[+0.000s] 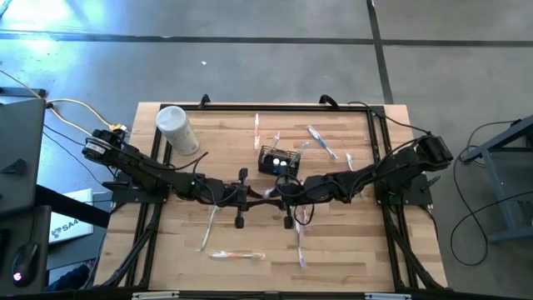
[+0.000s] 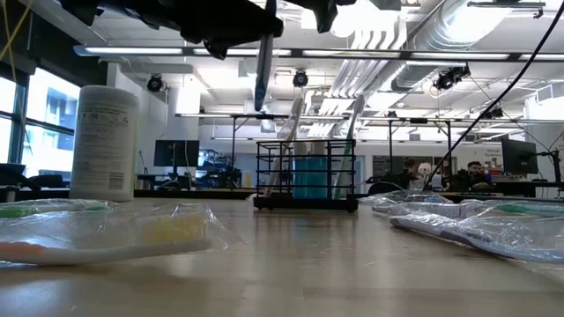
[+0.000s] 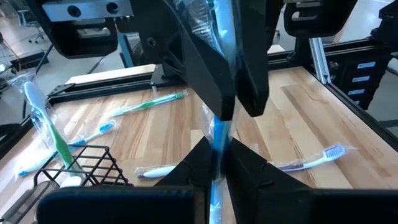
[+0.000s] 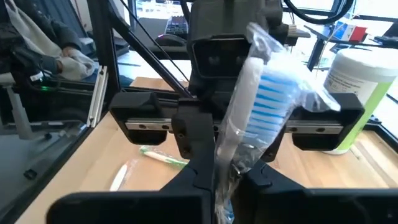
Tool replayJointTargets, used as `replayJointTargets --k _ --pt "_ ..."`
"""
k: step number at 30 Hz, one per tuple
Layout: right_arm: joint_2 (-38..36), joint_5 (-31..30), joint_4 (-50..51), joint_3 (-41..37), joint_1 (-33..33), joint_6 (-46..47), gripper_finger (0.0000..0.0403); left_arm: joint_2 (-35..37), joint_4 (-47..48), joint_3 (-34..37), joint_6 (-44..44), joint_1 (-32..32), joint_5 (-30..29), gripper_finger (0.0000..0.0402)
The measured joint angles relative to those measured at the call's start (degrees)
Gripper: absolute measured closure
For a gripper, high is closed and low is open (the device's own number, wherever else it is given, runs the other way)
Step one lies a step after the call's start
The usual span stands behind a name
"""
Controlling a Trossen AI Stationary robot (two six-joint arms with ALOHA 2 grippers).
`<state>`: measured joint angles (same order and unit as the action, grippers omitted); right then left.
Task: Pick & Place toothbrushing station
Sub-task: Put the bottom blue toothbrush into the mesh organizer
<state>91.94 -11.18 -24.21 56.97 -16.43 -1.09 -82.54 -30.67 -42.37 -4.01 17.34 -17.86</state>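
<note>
The black wire-mesh caddy (image 1: 279, 160) stands on its base at the table's middle far part, with pale toothbrushes and two white-capped blue bottles upright in it (image 2: 307, 176). My left gripper (image 1: 260, 197) and right gripper (image 1: 275, 193) meet fingertip to fingertip just near of the caddy. Both are shut on one blue toothbrush in a clear wrapper (image 4: 267, 93). Its handle (image 2: 263, 70) hangs down, clear of the table. The same brush also shows in the left wrist view (image 3: 217, 134). My left gripper pinches the wrapped brush's shaft (image 3: 216, 149) between its two fingers, coming level from the table's left and lying across it. The brush stands roughly upright, lifted clear. My right gripper pinches the same brush below its bristled head (image 4: 233, 146), wrapper and all, level from the table's right. The head stands above the fingers and the handle hangs below.
A white cylindrical container (image 1: 176, 129) stands at the far left. Loose wrapped toothbrushes lie at the near middle (image 1: 237, 255), near the caddy's right (image 1: 321, 142) and beyond it (image 1: 256, 132). A black frame runs round the table's edge (image 1: 379, 142).
</note>
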Motion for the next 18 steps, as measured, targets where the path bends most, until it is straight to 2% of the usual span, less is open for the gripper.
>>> replayJointTargets --k 11,16,18 --pt "-1.03 -2.49 4.44 -0.04 -0.57 2.38 0.0393 0.02 0.52 0.0 -0.11 -0.09 0.45 0.0312" --pt "-1.53 -8.23 7.95 -0.04 -2.86 2.71 0.0393 0.02 0.45 0.0 -0.05 -0.09 0.46 0.0267" --pt "-2.31 -12.39 10.57 -0.03 -4.13 4.06 0.0393 0.02 0.48 0.0 0.88 -0.09 0.47 0.0245"
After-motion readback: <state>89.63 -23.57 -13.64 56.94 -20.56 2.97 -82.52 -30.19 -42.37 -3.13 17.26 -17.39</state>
